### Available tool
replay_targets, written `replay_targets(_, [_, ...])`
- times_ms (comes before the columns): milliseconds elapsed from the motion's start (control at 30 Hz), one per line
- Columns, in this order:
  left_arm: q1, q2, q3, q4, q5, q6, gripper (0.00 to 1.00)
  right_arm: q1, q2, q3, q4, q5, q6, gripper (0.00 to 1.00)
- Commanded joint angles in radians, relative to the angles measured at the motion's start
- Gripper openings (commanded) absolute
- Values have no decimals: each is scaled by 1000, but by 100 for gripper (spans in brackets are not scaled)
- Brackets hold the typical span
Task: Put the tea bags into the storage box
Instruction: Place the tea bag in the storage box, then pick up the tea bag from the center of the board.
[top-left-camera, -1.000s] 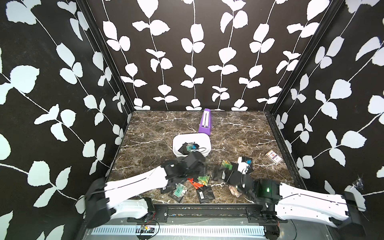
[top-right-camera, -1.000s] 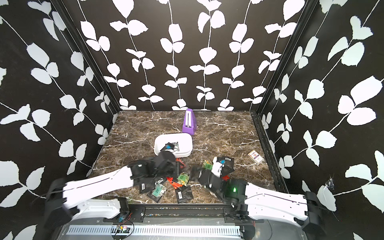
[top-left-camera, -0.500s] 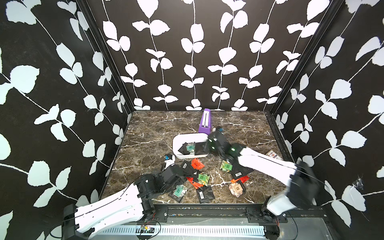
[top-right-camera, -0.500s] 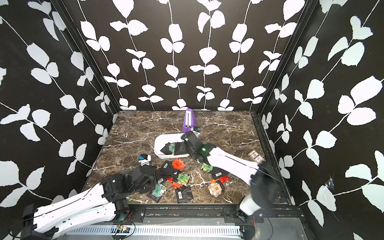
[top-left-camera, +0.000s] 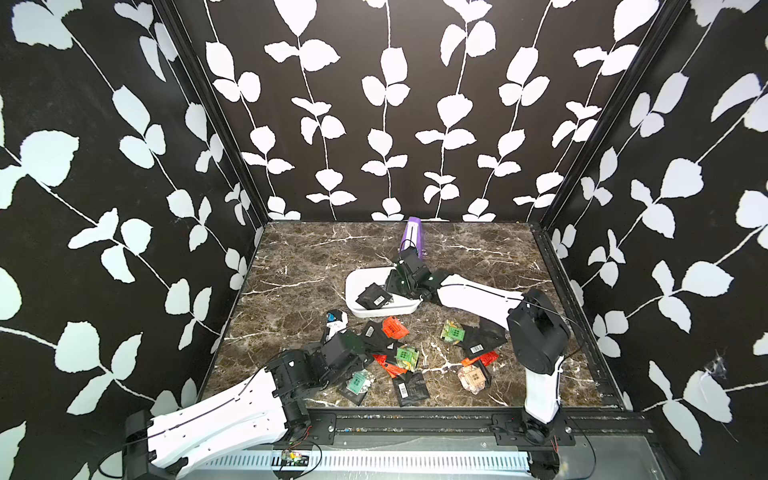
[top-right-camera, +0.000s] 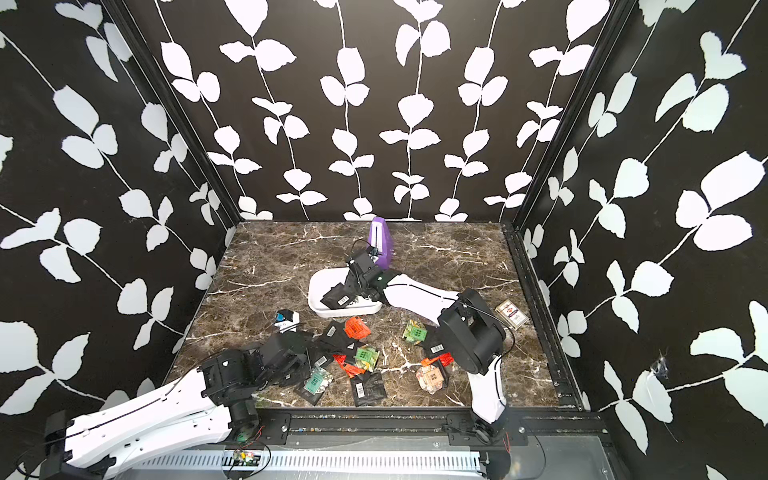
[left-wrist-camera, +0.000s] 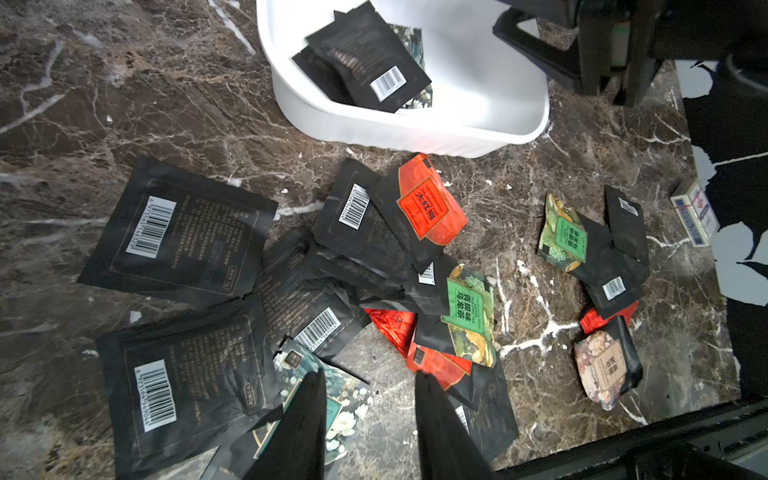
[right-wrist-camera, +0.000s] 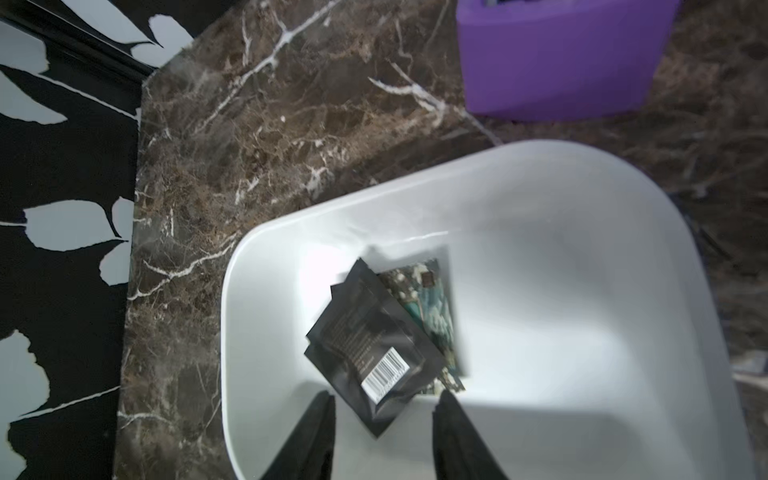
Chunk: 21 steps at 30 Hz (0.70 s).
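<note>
The white storage box (top-left-camera: 386, 309) (top-right-camera: 345, 310) stands mid-table. My right gripper (top-left-camera: 391, 289) (top-right-camera: 353, 286) (right-wrist-camera: 382, 401) hangs over it, open and holding nothing. Just beyond its fingertips a black tea bag (right-wrist-camera: 374, 345) (top-left-camera: 374, 296) lies in the box on a teal floral one (right-wrist-camera: 432, 307). Several more tea bags are strewn at the table's front: black ones, a red-orange one (top-left-camera: 394, 328) (left-wrist-camera: 428, 208), green (left-wrist-camera: 467, 307) and tan (left-wrist-camera: 606, 365). My left gripper (top-left-camera: 360, 362) (top-right-camera: 309, 363) (left-wrist-camera: 368, 374) hovers open over the pile's left part, with marble and part of a teal floral tea bag between its fingers.
A purple box (top-left-camera: 413, 237) (right-wrist-camera: 561, 62) stands just behind the storage box. A card pack (top-right-camera: 511, 313) (left-wrist-camera: 694, 212) lies near the right wall. Patterned walls close in three sides.
My right arm swung from the front pile to the storage box and opened, leaving a black tea bag in it. My left arm drew back from the box to the pile.
</note>
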Motion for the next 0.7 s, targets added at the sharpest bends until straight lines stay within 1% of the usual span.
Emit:
replay_targets(0, [1,9,30,5,11,35,33,-13,-121,-38,-5,46,-50,43])
replay_targets(100, [1,33,40,79,58,62,30,-12,-253,-127,-44,79,-85,43])
replay_targets(133, [2,48,43,115,82,71,29,-12,-306,-179,-68,87,-91,42])
replay_targets(267, [1,142,67,263,185,102,27,-11,-529,-362,-178,134,-65,42])
replay_targets(333, [1,220,97,332,255,121,26,-7,-656,-475,-222,148,-32,42])
replay_targets(433, [-12,354,159,386,332,148,24,1,-838,-620,-302,164,34,42])
replay_targets(533, [-48,484,232,425,375,175,24,10,-997,-723,-406,189,98,42])
replay_targets(667, [-103,655,337,460,445,191,23,10,-1147,-812,-529,215,156,42])
